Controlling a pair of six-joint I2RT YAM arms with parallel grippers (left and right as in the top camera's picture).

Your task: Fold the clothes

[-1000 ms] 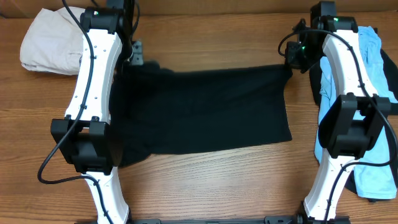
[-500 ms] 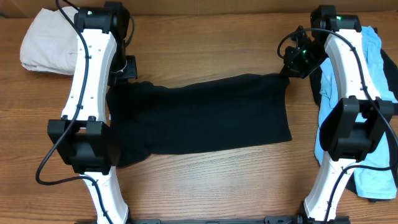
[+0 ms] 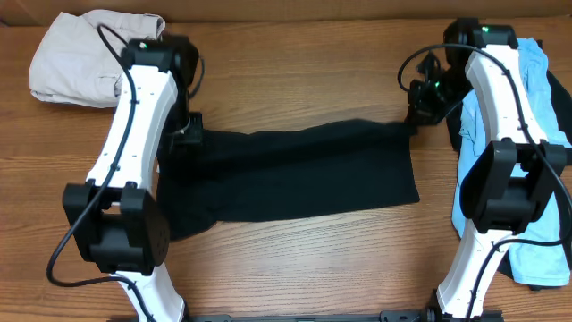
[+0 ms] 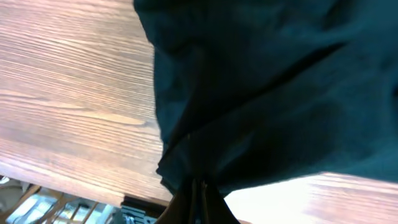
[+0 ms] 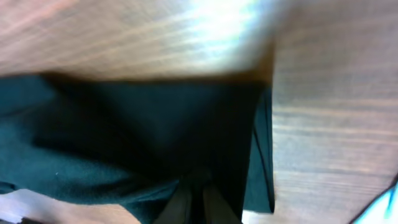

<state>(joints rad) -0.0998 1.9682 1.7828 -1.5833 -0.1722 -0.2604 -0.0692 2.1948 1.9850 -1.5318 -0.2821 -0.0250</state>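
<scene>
The brown wood-grain table (image 3: 304, 80) carries a large plain black fabric garment (image 3: 304, 174) spread across its middle, a crumpled beige fabric garment (image 3: 67, 63) at the far left corner, and a light blue fabric shirt (image 3: 547, 246) along the right edge.

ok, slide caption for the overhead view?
Left arm and right arm, jaws shut on far corners of a large black fabric garment; beige cloth and light blue shirt aside.

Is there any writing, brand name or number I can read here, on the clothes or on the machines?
None: no text can be read in any view. The black garment, the beige garment and the light blue shirt show no print or label here; the left arm and the right arm carry no legible marking.
</scene>
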